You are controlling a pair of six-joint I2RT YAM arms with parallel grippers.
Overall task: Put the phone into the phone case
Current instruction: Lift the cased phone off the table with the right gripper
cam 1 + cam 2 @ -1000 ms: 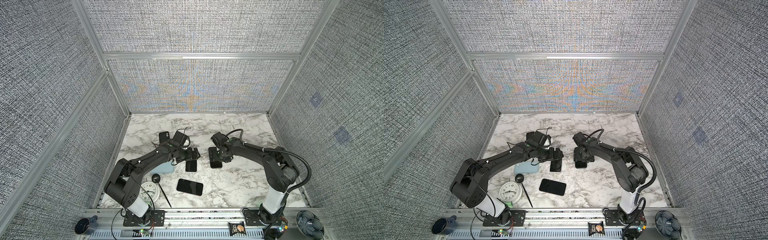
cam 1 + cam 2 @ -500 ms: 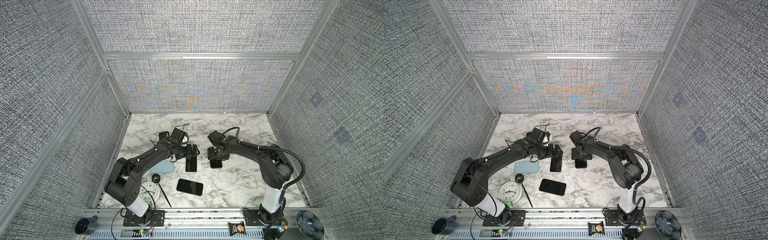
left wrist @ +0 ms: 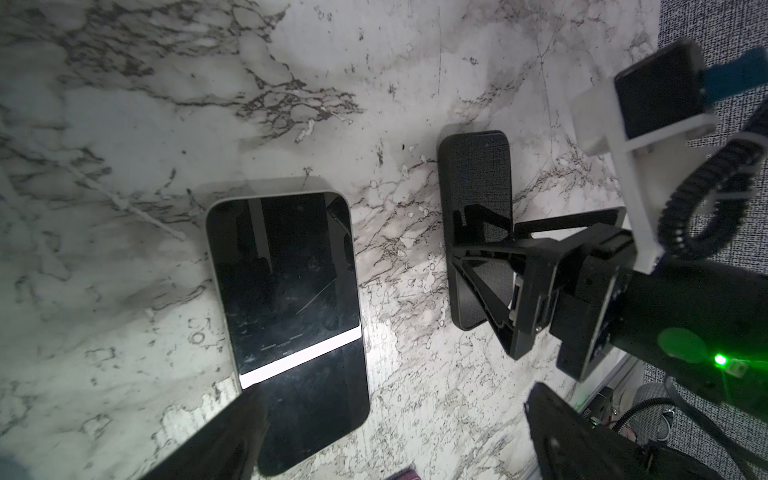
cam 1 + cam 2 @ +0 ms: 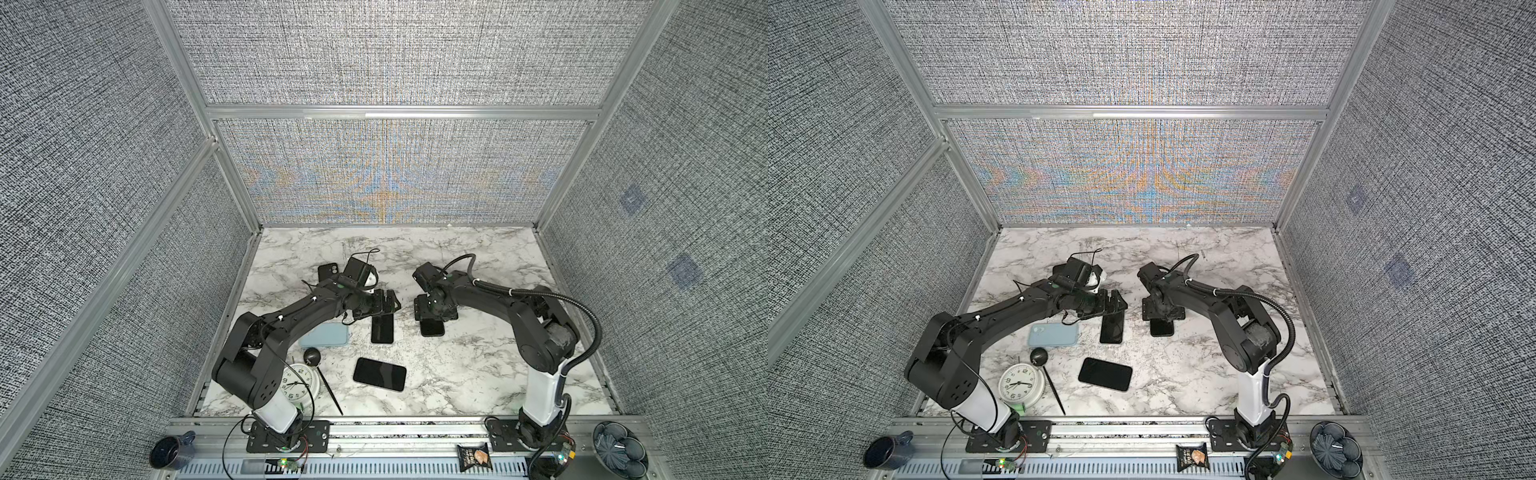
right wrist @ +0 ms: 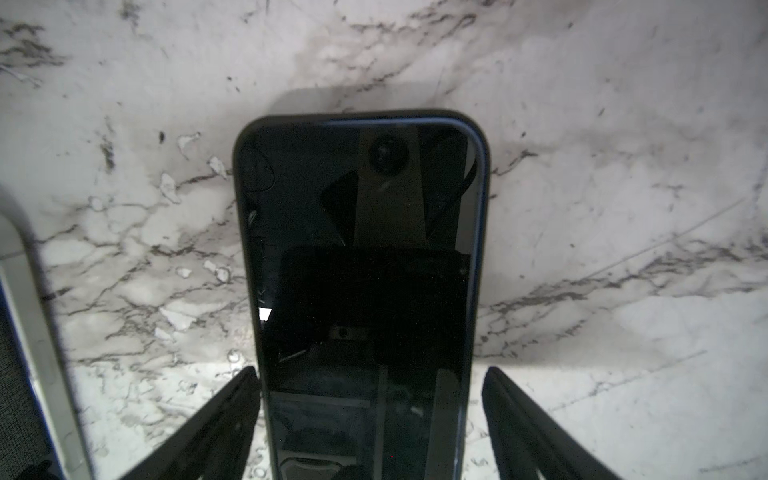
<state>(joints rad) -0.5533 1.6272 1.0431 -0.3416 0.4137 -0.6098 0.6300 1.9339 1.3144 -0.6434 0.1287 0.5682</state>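
Left gripper: black plastic, low over the silver-edged phone mid-table in both top views; jaws look spread.
Right gripper: same build, just beside it, low over the blue-edged phone.
Phones: three screen-up, flat dark glass, rounded corners; third phone lies loose nearer the front of the marble table.
Cases: one smooth pale blue case just beside the silver-edged phone; one black slab with a camera cutout further back, case or phone, can't tell tbh.
Left wrist view: left gripper wide open, nothing held; one finger overlaps the silver-edged phone's end, contact unclear. Glossy screen, bright silver rim.
Right wrist view: right gripper's fingers spread either side of the blue-edged phone, bare marble showing beside one, so no grip. Phone lies screen-up inside the matte black case, thin blue edge peeking along the case's rim.
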